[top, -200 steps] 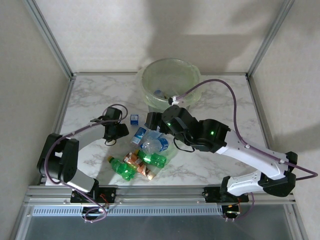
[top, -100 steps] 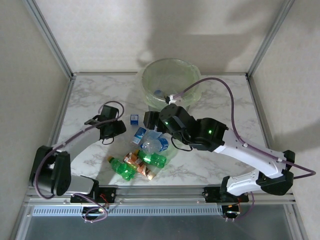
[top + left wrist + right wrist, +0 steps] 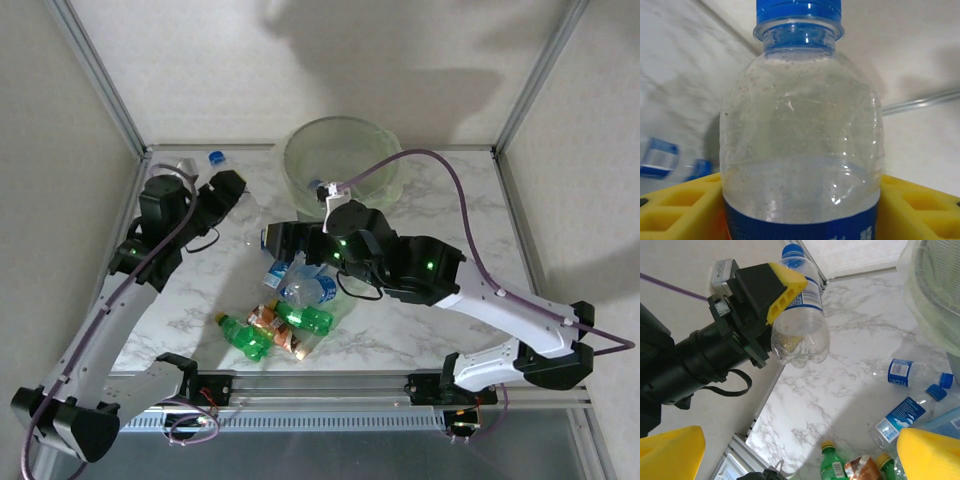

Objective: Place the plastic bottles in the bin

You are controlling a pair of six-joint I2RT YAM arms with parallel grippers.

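Marble-look table (image 3: 440,200) is seen from above. The bin (image 3: 350,150) is parked at its far edge, roughly centre, lined with a pale green bag. A small blue-capped thing (image 3: 315,186) can be made out inside, too tiny to say more.

The right gripper (image 3: 800,456) is held high over the table between the bin and the bottle heap, fingers spread wide with nothing gripped.

The left gripper (image 3: 228,186) is held up to the left of the bin, its yellow pads (image 3: 680,202) pinched on either side of a clear bottle (image 3: 800,125). That bottle is gripped around its blue label band, with the blue cap end poking out past the pads.

The rest of the plastic bottles (image 3: 290,305) are left lying in a heap near the front middle of the table: four clear blue-labelled ones (image 3: 312,290), two green ones (image 3: 245,338) and an orange-labelled one (image 3: 272,320) lying against the green.
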